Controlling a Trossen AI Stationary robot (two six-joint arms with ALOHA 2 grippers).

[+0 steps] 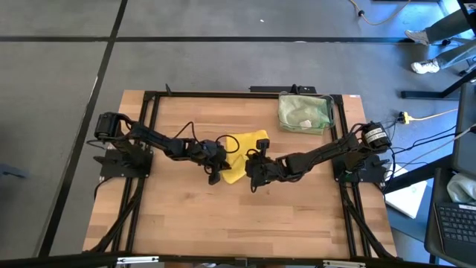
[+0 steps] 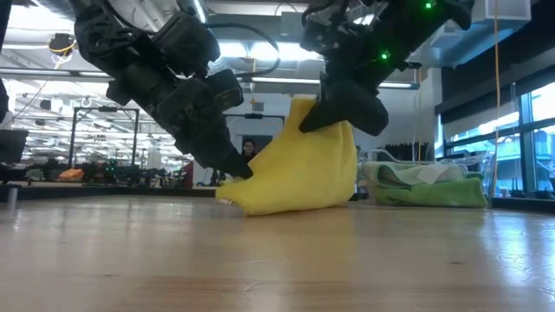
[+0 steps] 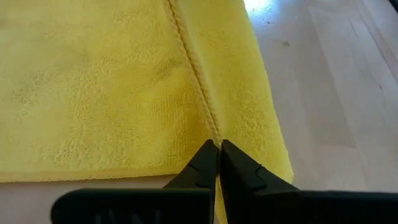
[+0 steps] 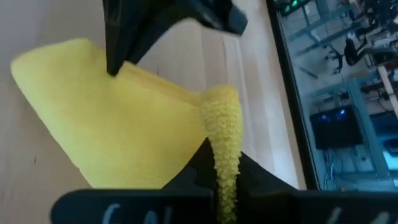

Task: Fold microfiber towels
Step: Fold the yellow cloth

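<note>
Now both grippers' fingers are pinched shut on the bright yellow microfiber towel [image 1: 239, 158] mid-bench: left gripper [image 1: 216, 176] low, right gripper [image 1: 251, 181] lifting

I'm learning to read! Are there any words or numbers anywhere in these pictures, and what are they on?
No words or numbers can be read.
Pale marks on the right gripper body, which is pinching the yellow towel: cut off, not readable.
Yellow towel, left gripper, clear bin, wooden table: no writing shows.
</note>
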